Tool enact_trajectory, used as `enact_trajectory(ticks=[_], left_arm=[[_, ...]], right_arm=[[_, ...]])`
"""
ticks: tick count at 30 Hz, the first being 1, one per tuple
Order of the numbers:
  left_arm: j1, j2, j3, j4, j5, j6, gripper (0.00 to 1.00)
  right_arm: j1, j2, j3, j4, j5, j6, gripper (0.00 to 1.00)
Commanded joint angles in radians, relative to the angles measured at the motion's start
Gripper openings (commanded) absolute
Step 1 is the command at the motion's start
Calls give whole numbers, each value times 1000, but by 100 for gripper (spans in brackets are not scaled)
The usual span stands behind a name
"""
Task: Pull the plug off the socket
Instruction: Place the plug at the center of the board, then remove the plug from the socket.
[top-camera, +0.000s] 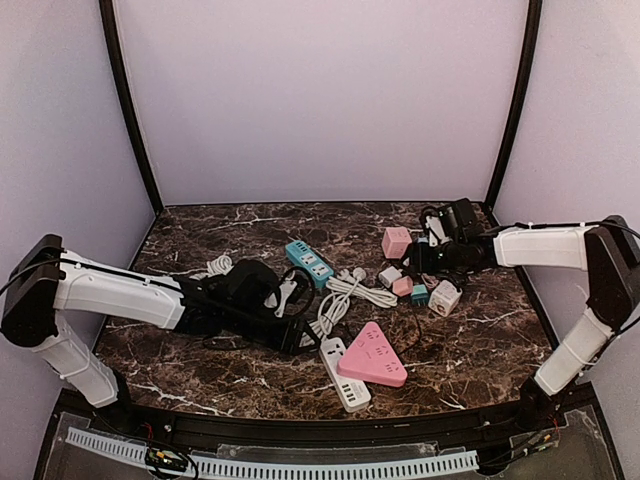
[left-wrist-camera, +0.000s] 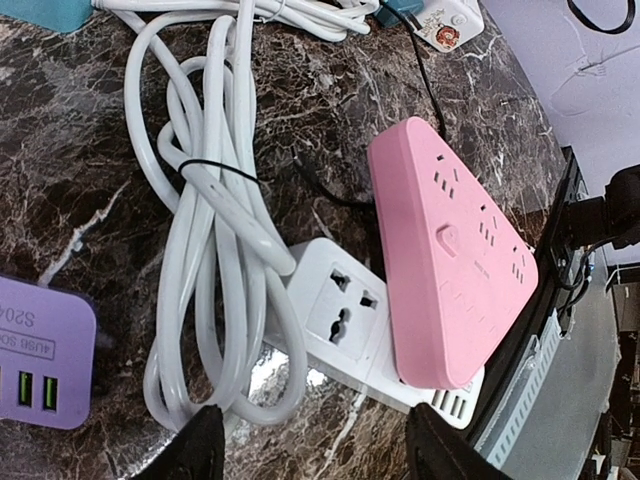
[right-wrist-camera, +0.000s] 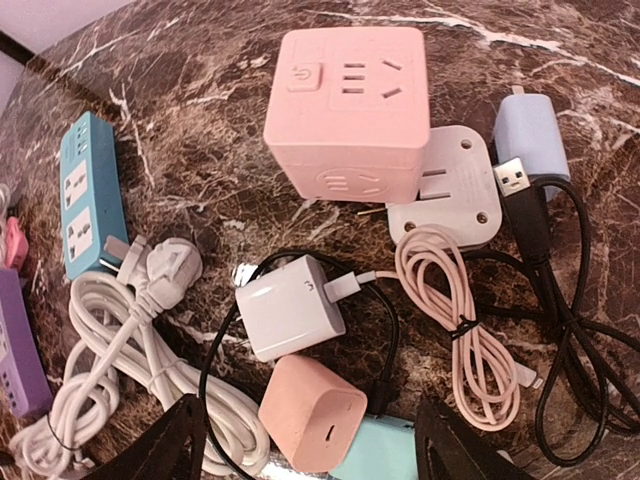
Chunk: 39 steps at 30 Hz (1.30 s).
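Note:
A pink triangular power strip sits on top of the middle of a white power strip, covering its sockets there; whether its plug is seated is hidden. One universal socket on the white strip is bare. My left gripper is open and empty, low over the white strip's cord end, with its fingers either side of it. My right gripper is open and empty above a pink charger in the pile at the right.
The white coiled cord lies left of the strip, with a purple strip beyond it. A teal strip, pink cube socket, white charger, pink cable and black cables lie mid-table.

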Motion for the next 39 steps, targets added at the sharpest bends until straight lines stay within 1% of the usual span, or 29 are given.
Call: enact_trajectory(ticks=[1, 6, 10, 12, 13, 15, 16, 23, 26, 30, 35, 39], left_arm=[[10, -23, -28, 31, 21, -36, 64], [18, -26, -48, 82, 47, -71, 72], [19, -12, -59, 132, 66, -100, 73], [18, 8, -59, 156, 92, -111, 67], [19, 16, -57, 170, 104, -118, 62], [18, 37, -55, 189, 121, -128, 55], [18, 50, -54, 197, 131, -131, 54], [18, 74, -62, 234, 146, -154, 53], [18, 75, -63, 226, 145, -150, 52], [19, 74, -62, 216, 151, -139, 45], [14, 50, -50, 207, 157, -103, 42], [8, 91, -13, 199, 191, -79, 37]], right_arm=[[-7, -36, 4, 35, -36, -22, 75], [-3, -160, -50, 20, -119, -69, 80], [11, -288, -117, -34, -205, -69, 81], [21, -331, -156, -51, -270, -49, 81], [36, -349, -177, -50, -305, -34, 80], [67, -375, -229, -30, -368, 6, 79], [84, -383, -262, -14, -399, 28, 79], [177, -384, -372, 96, -508, 145, 78], [197, -356, -393, 135, -549, 172, 75], [218, -305, -394, 141, -557, 179, 74], [238, -269, -389, 169, -558, 191, 75], [248, -244, -393, 179, -549, 196, 77]])
